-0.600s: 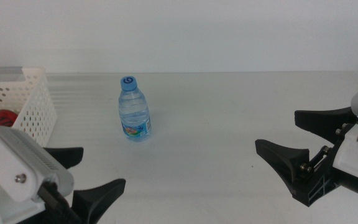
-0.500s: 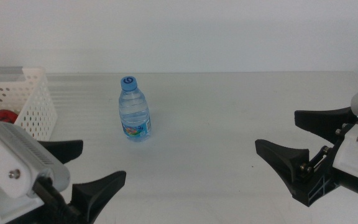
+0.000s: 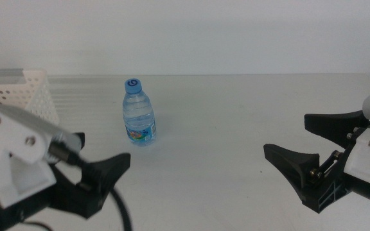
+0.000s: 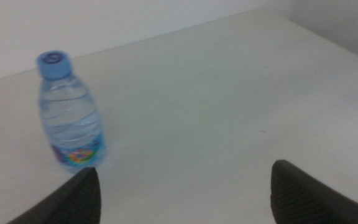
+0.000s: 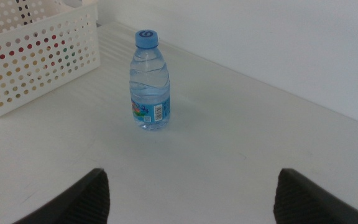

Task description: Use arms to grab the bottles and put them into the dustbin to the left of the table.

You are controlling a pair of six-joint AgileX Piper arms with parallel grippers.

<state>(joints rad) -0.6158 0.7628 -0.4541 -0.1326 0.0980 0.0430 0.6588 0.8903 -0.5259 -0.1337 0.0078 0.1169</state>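
bottle: small clear water bottle (image 3: 139, 113), upright on table (image 3: 236, 128), mid-left, standing free, nothing touching it
cap: blue (image 3: 132, 85), dark blue swirl mark on top, can't make out as a letter
label: blue band low on the bottle (image 5: 150, 108) w/ multicolour print; white panel w/ barcode-like block in R wrist view; text too small to read, brand n/a
dustbin: white perforated basket (image 3: 24, 96) at table's left edge, well apart from bottle; red + other colours show thru the holes in R wrist view (image 5: 36, 53), contents can't tell
L claw: left gripper (image 3: 92, 167) high above table at front-left, jaws spread wide, empty, touching nothing; bottle is ahead of it, near one jaw's line in L wrist view (image 4: 70, 118), not between jaws
R claw: right gripper (image 3: 307, 144) at right side, jaws wide apart, empty, well apart from bottle; R wrist view looks across table at bottle + basket
contact: none, both claws clear of bottle
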